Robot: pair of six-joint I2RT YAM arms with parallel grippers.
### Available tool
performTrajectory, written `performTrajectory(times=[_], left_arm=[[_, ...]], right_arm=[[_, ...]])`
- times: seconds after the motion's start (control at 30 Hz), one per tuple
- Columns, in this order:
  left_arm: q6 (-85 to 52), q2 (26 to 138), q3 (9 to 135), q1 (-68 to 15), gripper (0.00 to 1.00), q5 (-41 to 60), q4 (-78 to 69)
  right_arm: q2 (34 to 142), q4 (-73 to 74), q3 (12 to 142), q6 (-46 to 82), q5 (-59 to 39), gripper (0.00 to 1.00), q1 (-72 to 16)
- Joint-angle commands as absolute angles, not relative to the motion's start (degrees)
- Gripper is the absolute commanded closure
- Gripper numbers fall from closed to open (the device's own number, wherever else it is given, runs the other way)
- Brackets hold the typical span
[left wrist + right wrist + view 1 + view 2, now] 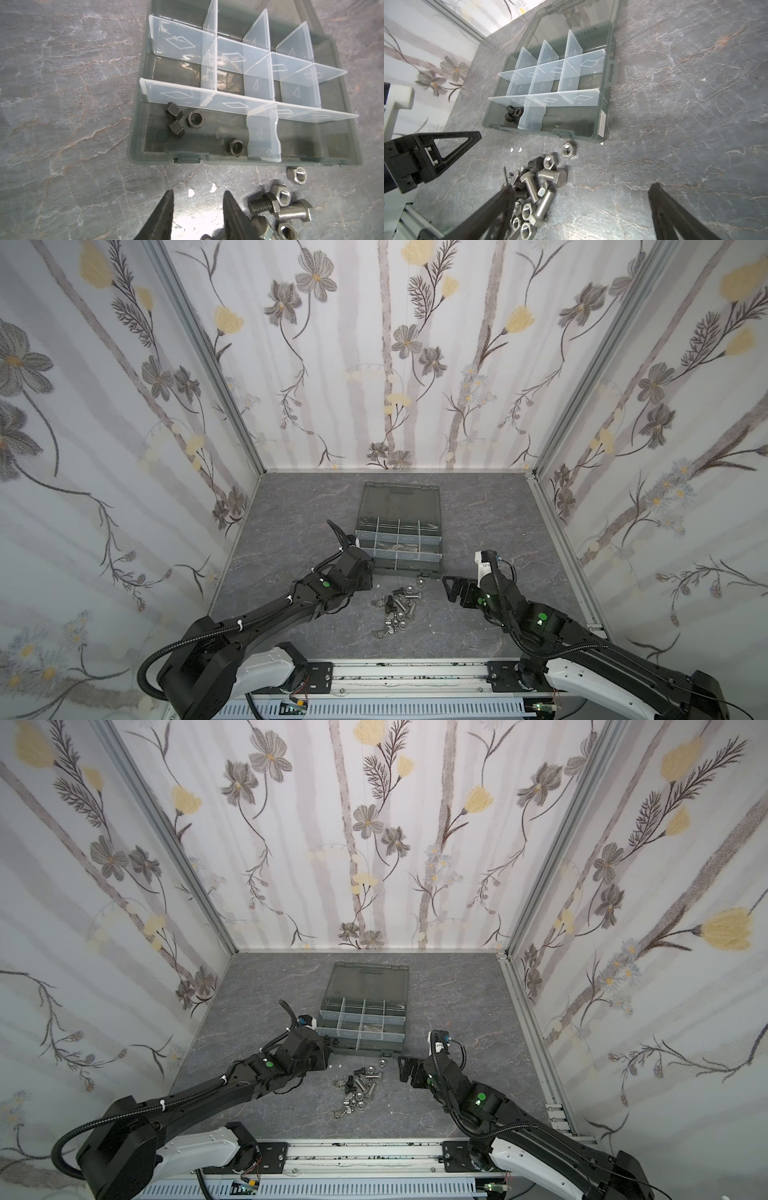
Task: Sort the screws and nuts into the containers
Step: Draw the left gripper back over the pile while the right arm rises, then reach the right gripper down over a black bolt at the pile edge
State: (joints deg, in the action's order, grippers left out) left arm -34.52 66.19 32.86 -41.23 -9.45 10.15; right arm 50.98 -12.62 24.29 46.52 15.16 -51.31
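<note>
A loose pile of silver and black screws and nuts (pixel 397 605) (pixel 357 1090) lies on the grey floor just in front of the dark grey organiser case (pixel 399 570) (pixel 361 1050). The case's lid (pixel 399 502) lies open behind it. Pale dividers (pixel 228 105) split it into containers. Several black nuts (pixel 176 129) (pixel 509 113) sit in the front left container. My left gripper (pixel 198 192) (pixel 368 577) hovers open over bare floor, left of the pile, with nothing between its fingers. My right gripper (pixel 580 186) (pixel 451 588) stands wide open to the right of the pile, holding nothing.
One silver nut (pixel 297 174) (pixel 569 148) lies apart by the case's front rim. Silver screws (pixel 293 212) (pixel 552 174) top the pile. Two white flecks (pixel 191 192) mark the floor ahead of the left fingers. Patterned walls enclose three sides; a metal rail (pixel 395 672) runs along the front.
</note>
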Motion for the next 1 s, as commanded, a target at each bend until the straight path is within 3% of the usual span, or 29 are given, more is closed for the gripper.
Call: performTrajectory(times=[0.0, 0.37, 0.97], left_arm=[[-35.31, 64.46, 32.12, -41.18, 0.57, -9.98, 8.27], [-36.67, 63.72, 31.40, -41.13, 0.56, -8.46, 7.32], [-38.33, 59.66, 29.57, -41.32, 0.56, -7.50, 5.71]], right_arm=[[52.00, -10.94, 26.02, 44.54, 14.99, 0.01, -52.97], [54.62, -13.17, 31.27, 41.62, 15.55, 0.03, -56.60], [58.85, -13.50, 36.10, 41.33, 13.84, 0.14, -57.55]])
